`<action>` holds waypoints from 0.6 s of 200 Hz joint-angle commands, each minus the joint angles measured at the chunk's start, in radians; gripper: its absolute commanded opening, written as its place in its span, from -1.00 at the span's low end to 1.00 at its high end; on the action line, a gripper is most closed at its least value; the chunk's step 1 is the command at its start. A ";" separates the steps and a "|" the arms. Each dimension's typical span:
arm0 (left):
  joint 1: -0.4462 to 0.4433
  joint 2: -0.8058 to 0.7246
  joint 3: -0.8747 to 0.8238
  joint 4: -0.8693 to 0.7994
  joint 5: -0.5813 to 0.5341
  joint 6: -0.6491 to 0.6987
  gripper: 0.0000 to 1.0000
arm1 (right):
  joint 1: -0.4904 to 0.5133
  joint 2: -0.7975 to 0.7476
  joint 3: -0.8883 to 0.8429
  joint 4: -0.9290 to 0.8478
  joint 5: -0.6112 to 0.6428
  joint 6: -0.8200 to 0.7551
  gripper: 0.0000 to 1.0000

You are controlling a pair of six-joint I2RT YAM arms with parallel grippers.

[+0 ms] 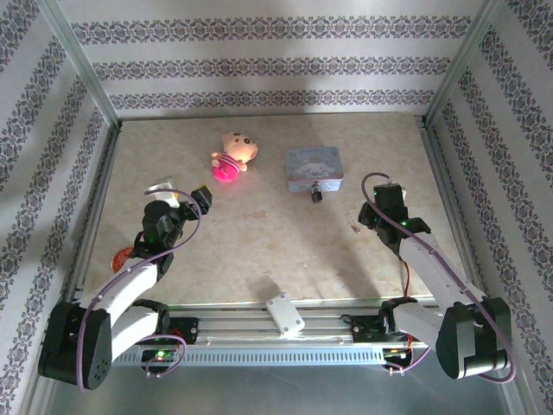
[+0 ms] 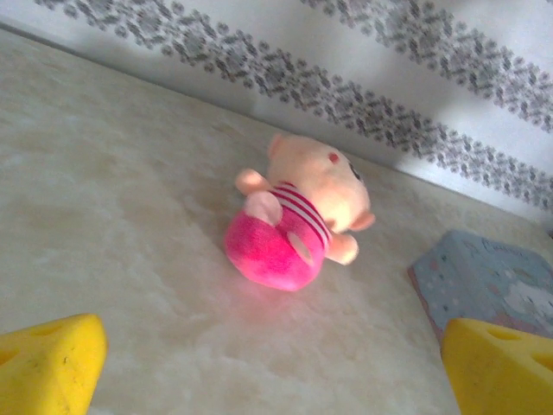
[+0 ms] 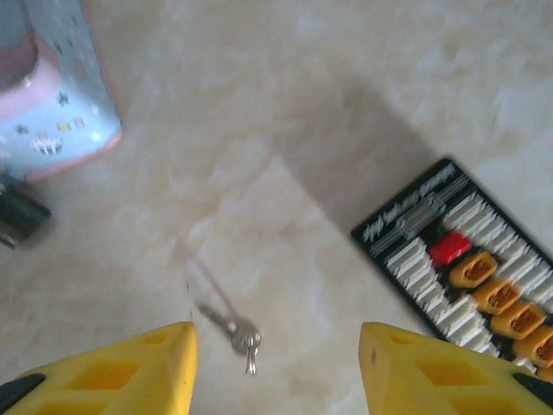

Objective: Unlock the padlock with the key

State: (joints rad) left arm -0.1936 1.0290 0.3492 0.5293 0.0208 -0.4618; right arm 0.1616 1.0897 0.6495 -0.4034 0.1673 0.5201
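While key (image 3: 244, 337) lies ungrasped on surface (image 1: 259, 251), pickup looks like step in hand.

Top view: padlock (image 1: 316, 195) mid-surface, just in front of light-blue tin (image 1: 314, 168); plush pig (image 1: 232, 157) well apart to its left.

Left wrist: left end effector (image 2: 276, 372) spread wide, empty, facing pig.

Right wrist: right end effector (image 3: 276, 367) half open, empty; key flat below, off-centre in gap. I'd centre over key, come straight down, pinch near ring end. Thin flat metal likely to slip.
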 commanded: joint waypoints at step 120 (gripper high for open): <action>-0.070 0.169 0.122 0.056 -0.016 -0.129 0.99 | 0.023 0.241 -0.001 -0.040 -0.147 0.110 -0.15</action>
State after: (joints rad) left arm -0.2558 1.2007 0.4461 0.5411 0.0063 -0.5777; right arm 0.1749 1.2980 0.6212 -0.4438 0.0418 0.6086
